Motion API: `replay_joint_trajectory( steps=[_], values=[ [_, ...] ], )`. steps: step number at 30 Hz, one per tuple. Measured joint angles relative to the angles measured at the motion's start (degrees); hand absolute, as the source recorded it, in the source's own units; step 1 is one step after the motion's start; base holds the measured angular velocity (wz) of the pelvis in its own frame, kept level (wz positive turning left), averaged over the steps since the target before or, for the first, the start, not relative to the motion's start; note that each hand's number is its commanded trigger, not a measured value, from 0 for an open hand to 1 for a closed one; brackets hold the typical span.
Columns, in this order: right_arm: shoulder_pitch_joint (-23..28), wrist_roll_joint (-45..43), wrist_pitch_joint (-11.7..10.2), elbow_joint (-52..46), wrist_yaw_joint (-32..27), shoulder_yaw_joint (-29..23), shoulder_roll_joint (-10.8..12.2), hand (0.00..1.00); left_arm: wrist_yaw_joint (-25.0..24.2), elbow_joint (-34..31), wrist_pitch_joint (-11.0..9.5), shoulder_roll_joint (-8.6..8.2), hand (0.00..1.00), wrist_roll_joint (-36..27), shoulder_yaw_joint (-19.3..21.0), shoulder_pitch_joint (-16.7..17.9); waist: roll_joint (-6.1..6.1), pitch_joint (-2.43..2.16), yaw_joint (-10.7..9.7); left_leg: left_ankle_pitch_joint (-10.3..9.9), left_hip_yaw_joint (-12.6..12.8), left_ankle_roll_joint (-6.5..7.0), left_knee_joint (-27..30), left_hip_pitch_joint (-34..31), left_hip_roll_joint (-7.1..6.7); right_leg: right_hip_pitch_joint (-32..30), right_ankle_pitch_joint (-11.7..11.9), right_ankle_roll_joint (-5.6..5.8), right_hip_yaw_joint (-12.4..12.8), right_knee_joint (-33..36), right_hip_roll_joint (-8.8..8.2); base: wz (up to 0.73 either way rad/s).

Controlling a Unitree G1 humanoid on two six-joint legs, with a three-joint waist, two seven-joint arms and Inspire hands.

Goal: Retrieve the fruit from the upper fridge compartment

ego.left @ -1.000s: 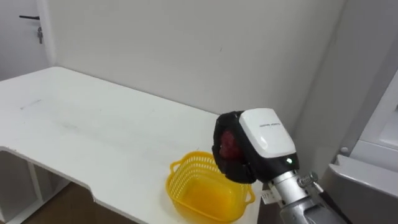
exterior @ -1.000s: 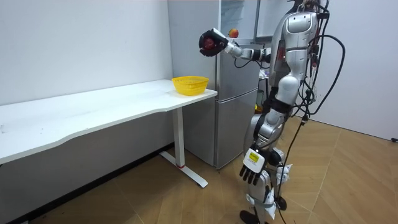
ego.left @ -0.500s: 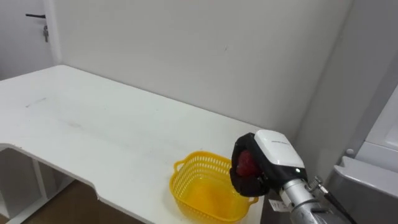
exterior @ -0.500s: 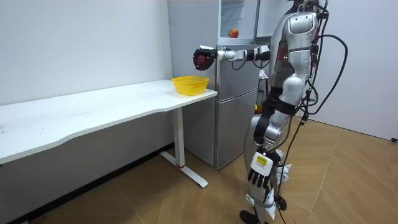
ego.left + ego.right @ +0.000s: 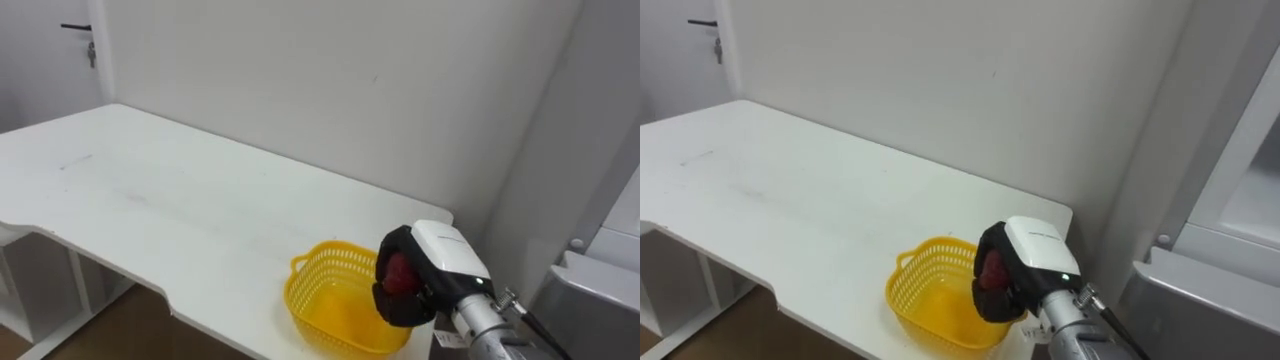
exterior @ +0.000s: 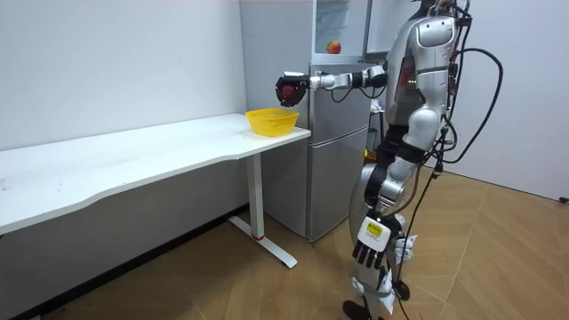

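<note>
A long white desk [image 5: 170,195] ran along the pale wall [image 5: 300,80], stretching far off to the left of the fingers [image 5: 404,312]. A yellow basket [image 5: 302,298] sat on the desk's end corner, just beside and a little below the fingers. Far to their left, a dark handle [image 5: 74,27] showed on a door [image 5: 40,60]. Wooden floor [image 6: 267,284] lay well beneath them.

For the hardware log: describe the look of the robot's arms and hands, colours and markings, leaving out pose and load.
The right hand has black fingers and a glossy white back cover with faint grey print and a tiny green light; its wrist is silver metal. The left hand is likewise black, its white back bearing a yellowish mark. The arms are silver-grey.
</note>
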Motion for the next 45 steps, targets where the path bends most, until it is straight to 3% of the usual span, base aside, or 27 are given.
replay_joint_trajectory(
  steps=[7,14,15,16,17,26,34,45],
  values=[
    [-0.7,2.3,0.2,0.2,0.0,0.1,0.4,1.0,0.3,-0.2,0.1,-0.02,0.0,-0.2,-0.1,0.0,-0.14,-0.01,1.3,0.0,-0.3,0.01,0.0,0.3,0.0,0.2,0.0,0.0,0.0,0.0,-0.01,0.0],
    [-4.6,2.6,0.2,0.6,-0.6,0.3,2.5,0.98,0.3,1.1,0.2,0.35,0.0,-1.3,-0.3,-0.3,-1.33,0.31,2.0,0.0,-0.3,-0.01,0.1,-0.1,0.0,-0.1,0.0,0.0,-0.1,-0.1,-0.02,0.01],
    [-4.6,2.5,0.2,0.6,-0.6,0.3,2.8,0.76,0.3,1.1,0.2,0.35,0.0,-1.3,-0.3,-0.3,-1.35,0.32,2.1,0.0,-0.3,-0.01,0.1,-0.2,-0.01,-0.1,0.0,0.0,-0.1,-0.1,-0.02,0.06],
    [-4.6,2.4,0.2,0.5,-0.6,0.3,3.2,0.07,0.3,1.2,0.2,0.34,0.0,-1.3,-0.3,-0.3,-1.4,0.31,2.2,0.0,-0.3,-0.01,0.1,-0.3,-0.04,-0.1,0.0,0.0,-0.2,-0.1,-0.02,0.05],
    [-4.6,2.1,0.2,0.3,-0.6,0.4,3.3,0.0,0.3,1.1,0.2,0.33,0.0,-1.3,-0.3,-0.4,-1.49,0.25,2.7,0.0,-0.3,-0.01,0.1,-0.4,-0.04,-0.2,0.0,0.0,-0.1,0.0,-0.02,0.04],
    [-5.3,0.2,0.2,-0.3,-0.7,2.8,3.7,0.0,0.3,1.1,0.2,0.23,0.0,-1.3,-0.3,-0.9,-0.85,0.42,3.0,0.0,-0.3,-0.01,0.4,-1.2,-0.08,-0.7,0.0,-0.01,-0.2,0.0,-0.02,0.0],
    [-5.3,-0.1,0.2,-0.3,-0.8,2.8,3.7,0.0,0.6,0.9,0.3,0.13,0.0,-1.3,-0.6,-1.5,0.06,0.01,3.1,0.0,-0.2,-0.01,0.4,-1.3,-0.06,-0.9,0.0,0.0,-0.1,0.0,-0.02,0.0],
    [-5.7,-0.2,0.4,0.0,-0.8,3.1,3.7,0.0,0.7,0.9,0.6,0.09,0.0,-1.3,-1.7,-2.8,-0.03,-0.02,3.0,0.1,-0.3,0.0,0.5,-1.3,-0.06,-0.9,0.0,0.0,-0.1,0.0,-0.05,0.0]
  ],
)
